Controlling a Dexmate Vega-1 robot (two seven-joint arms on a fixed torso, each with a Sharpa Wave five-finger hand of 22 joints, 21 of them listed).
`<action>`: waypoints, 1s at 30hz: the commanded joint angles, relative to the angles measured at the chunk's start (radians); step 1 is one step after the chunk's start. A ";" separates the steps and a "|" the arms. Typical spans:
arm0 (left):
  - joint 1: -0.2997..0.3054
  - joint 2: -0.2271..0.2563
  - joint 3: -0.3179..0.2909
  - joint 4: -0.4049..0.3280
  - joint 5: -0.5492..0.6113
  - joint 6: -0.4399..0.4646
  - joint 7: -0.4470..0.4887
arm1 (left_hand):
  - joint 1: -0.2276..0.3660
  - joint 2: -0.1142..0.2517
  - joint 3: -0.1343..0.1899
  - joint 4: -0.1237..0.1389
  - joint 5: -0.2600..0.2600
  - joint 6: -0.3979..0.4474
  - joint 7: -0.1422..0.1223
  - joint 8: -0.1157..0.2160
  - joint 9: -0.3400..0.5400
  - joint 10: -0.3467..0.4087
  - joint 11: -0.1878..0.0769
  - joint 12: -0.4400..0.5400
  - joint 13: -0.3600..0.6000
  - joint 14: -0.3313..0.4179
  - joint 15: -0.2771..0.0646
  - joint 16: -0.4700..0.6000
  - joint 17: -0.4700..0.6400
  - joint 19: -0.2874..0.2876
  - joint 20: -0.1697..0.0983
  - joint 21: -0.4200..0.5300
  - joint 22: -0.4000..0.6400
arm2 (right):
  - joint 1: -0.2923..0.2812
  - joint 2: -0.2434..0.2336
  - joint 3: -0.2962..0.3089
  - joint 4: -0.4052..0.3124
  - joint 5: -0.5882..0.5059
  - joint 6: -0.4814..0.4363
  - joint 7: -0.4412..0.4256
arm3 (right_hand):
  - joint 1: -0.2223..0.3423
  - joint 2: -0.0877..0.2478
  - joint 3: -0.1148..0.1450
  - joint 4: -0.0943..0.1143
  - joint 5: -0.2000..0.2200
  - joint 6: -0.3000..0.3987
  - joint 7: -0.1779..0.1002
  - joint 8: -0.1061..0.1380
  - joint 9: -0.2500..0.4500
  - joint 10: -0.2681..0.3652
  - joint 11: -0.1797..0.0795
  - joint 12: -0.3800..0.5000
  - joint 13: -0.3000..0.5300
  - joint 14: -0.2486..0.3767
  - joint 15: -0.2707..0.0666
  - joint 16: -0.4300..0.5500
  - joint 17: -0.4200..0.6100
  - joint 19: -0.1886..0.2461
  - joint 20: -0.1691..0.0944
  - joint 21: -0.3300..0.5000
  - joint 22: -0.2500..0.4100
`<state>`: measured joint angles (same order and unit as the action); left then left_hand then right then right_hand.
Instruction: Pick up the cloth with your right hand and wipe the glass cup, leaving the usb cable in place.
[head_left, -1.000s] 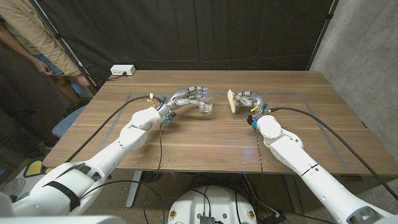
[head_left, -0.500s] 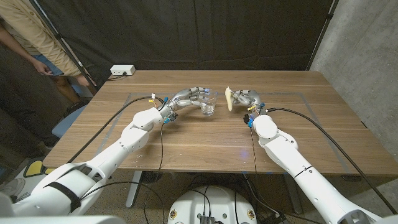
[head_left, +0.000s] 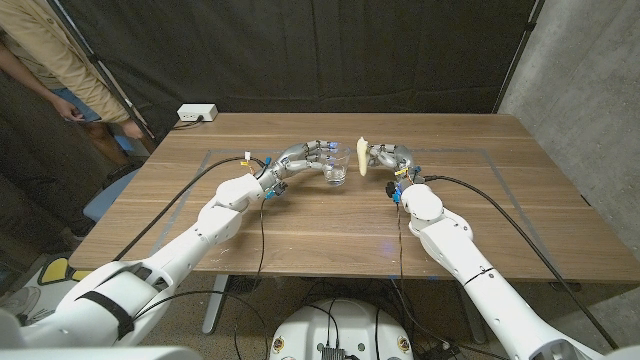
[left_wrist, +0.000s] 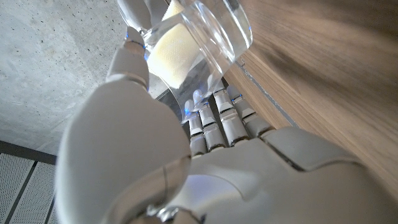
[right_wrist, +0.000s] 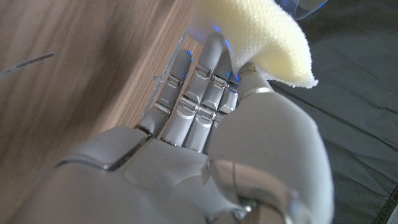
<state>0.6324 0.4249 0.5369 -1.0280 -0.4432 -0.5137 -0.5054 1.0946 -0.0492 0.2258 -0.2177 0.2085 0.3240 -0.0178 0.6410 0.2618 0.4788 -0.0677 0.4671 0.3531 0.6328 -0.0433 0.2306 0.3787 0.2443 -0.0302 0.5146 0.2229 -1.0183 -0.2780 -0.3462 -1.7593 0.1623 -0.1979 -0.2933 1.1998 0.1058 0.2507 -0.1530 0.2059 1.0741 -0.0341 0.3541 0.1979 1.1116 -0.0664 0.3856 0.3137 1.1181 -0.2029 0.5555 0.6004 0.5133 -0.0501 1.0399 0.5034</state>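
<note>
While gripped by the left hand (head_left: 300, 156), whose fingers (head_left: 318, 150) wrap its far side, is held upright above the wooden table (head_left: 300, 225) near the middle: a clear glass cup (head_left: 335, 167), empty as far as can be told, with a thick see-through base. Just beside those fingertips and close to the cup's rim, whether touching cannot be told from the head view, hangs a pale yellow cloth (head_left: 361, 156), pinched in the right hand (head_left: 388, 158) and standing up as a narrow folded strip. Seen along the back of the left hand (left_wrist: 186, 155): fingers (left_wrist: 214, 121) closed against the cup (left_wrist: 205, 37), with the yellow of the cloth (left_wrist: 171, 59) showing through the clear wall, a detail lost from above. Seen along the back of the right hand (right_wrist: 205, 149): fingers (right_wrist: 196, 81) held together and straight, thumb pressing the cloth (right_wrist: 261, 37) against their tips, and a fine waffle-like knit on the fabric. Beyond both hands, at the table's far left edge, sits a white power strip (head_left: 197, 113); further left, a person (head_left: 50, 60) stands by the black curtain (head_left: 330, 50).
</note>
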 joint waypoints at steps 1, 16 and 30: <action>-0.005 -0.016 -0.006 0.008 0.002 -0.004 0.022 | 0.107 0.150 0.092 0.082 0.005 0.149 -0.097 0.248 0.002 0.138 -0.112 0.013 0.079 0.035 -0.175 0.006 0.007 -0.004 0.003 0.010 0.003 | -0.018 0.048 0.021 -0.003 -0.013 0.003 -0.013 | 0.014 0.000 -0.006 0.004 0.003 0.036 -0.026 -0.002 0.011 0.014 0.002 0.004 0.006 0.005 -0.033 0.007 0.006 -0.003 -0.129 0.016 0.004; -0.014 -0.010 0.015 -0.012 0.072 0.015 0.089 | 0.115 0.156 0.105 0.079 0.007 0.146 -0.095 0.258 -0.001 0.139 -0.110 0.010 0.083 0.038 -0.174 0.003 0.013 -0.012 0.007 0.017 0.003 | -0.030 0.017 -0.072 -0.073 -0.192 -0.034 -0.214 | 0.018 -0.002 -0.013 0.005 0.004 0.038 -0.023 -0.003 0.015 0.020 0.002 0.002 0.012 0.014 -0.033 0.011 0.022 -0.011 -0.131 0.045 0.009; 0.021 0.006 0.010 -0.072 0.053 0.035 0.097 | 0.117 0.156 0.112 0.079 0.008 0.145 -0.097 0.268 -0.003 0.146 -0.107 0.011 0.087 0.044 -0.173 0.002 0.017 -0.016 0.007 0.025 0.003 | -0.070 0.149 0.022 -0.032 0.050 0.009 -0.149 | 0.020 -0.003 -0.019 0.008 0.005 0.041 -0.022 -0.005 0.017 0.022 0.001 -0.002 0.018 0.015 -0.033 0.009 0.034 -0.014 -0.134 0.074 0.011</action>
<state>0.6334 0.4244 0.5491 -1.0673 -0.3771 -0.4925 -0.4155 1.0946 -0.0492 0.2369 -0.2289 0.2122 0.3329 -0.0090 0.6486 0.2573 0.4916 -0.0554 0.4693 0.3532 0.6435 -0.0395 0.2301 0.3925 0.2371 -0.0230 0.5300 0.2231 -1.0572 -0.2341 -0.3935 -1.8181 0.0475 -0.2175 -0.4825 1.2075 0.0981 0.2328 -0.1460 0.2050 1.0886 -0.0375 0.3410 0.2019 1.1240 -0.0647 0.3856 0.3279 1.1293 -0.2090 0.5640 0.6296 0.5010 -0.0448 1.1029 0.5126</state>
